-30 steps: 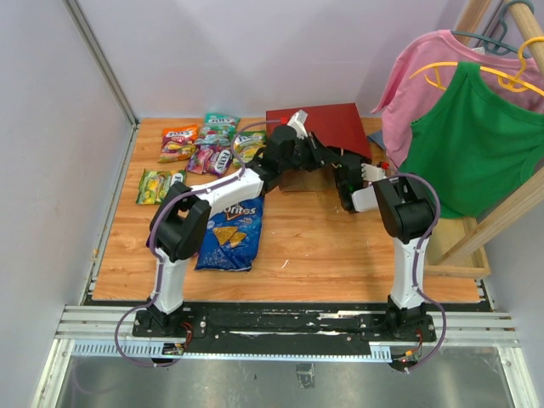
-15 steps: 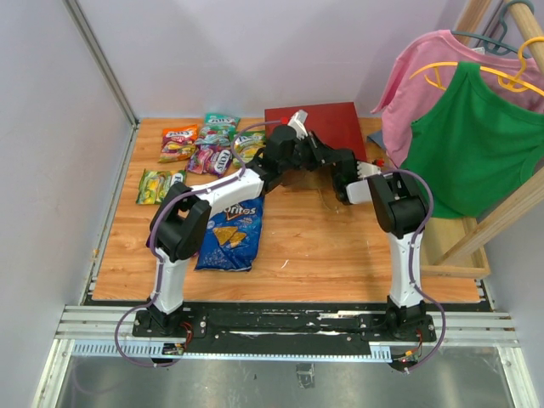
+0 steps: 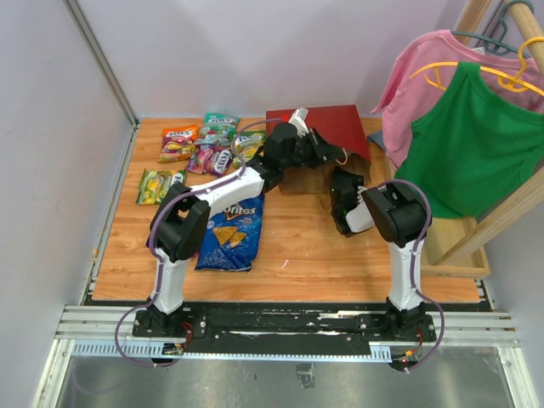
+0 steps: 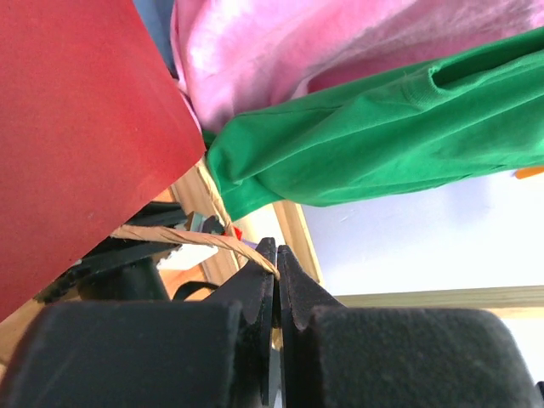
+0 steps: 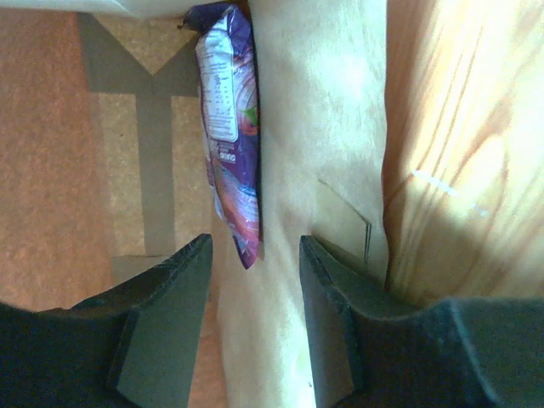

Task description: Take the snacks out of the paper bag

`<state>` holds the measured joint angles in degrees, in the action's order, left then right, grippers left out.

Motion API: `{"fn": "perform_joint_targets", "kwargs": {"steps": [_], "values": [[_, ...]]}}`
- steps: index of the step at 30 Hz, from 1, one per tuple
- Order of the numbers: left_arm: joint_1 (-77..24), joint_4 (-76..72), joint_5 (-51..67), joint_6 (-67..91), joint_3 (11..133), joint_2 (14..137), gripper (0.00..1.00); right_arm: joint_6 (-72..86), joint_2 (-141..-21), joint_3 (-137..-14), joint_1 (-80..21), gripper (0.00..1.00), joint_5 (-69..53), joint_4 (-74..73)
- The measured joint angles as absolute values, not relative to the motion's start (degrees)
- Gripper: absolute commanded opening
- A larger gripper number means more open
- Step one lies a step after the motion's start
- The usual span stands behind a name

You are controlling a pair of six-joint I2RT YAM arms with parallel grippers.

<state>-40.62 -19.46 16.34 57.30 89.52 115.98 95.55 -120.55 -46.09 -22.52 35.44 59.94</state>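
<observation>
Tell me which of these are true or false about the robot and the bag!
1. The left fingers pinch the handle of the bag. True.
2. The right fingers are shut. False: they are open.
3. A purple packet lies in the bag. True.
4. The Doritos are in the bag. False: they lie on the table.
</observation>
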Motion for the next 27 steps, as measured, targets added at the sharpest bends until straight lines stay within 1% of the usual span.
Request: {"fn": "perform_joint_targets", "kwargs": {"steps": [4,9,13,15,17,21,23,27], "values": [[-40.60,-19.14,16.01,57.56,90.78,116.03,0.05,95.48,-121.62,-45.84,-23.97,0.42,36.10,63.92],[-40.60,-19.18,15.92,58.59,91.20,116.55,0.05,94.54,-123.20,-47.72,-26.50,0.42,36.73,66.59],[-40.60,-19.16,16.01,59.44,91.20,117.25,0.05,94.67,-123.55,-50.92,-27.57,0.42,37.63,65.43],[-40.60,-19.16,16.19,59.81,91.20,117.56,0.05,95.50,-123.55,-53.28,-27.59,0.44,37.82,62.70],[-40.60,-19.18,16.19,60.07,91.20,117.71,0.05,97.25,-122.87,-56.36,-27.59,0.46,37.85,55.83],[-40.12,-20.88,15.55,60.49,91.94,117.69,0.05,100.29,-120.27,-63.29,-27.57,0.48,38.28,35.83],[-39.55,-21.74,15.14,60.51,92.47,117.69,0.05,101.30,-119.79,-65.41,-27.55,0.47,38.30,30.61],[-39.05,-22.09,14.61,60.51,92.58,117.69,0.05,102.43,-120.07,-67.29,-27.40,0.46,38.11,25.65]]}}
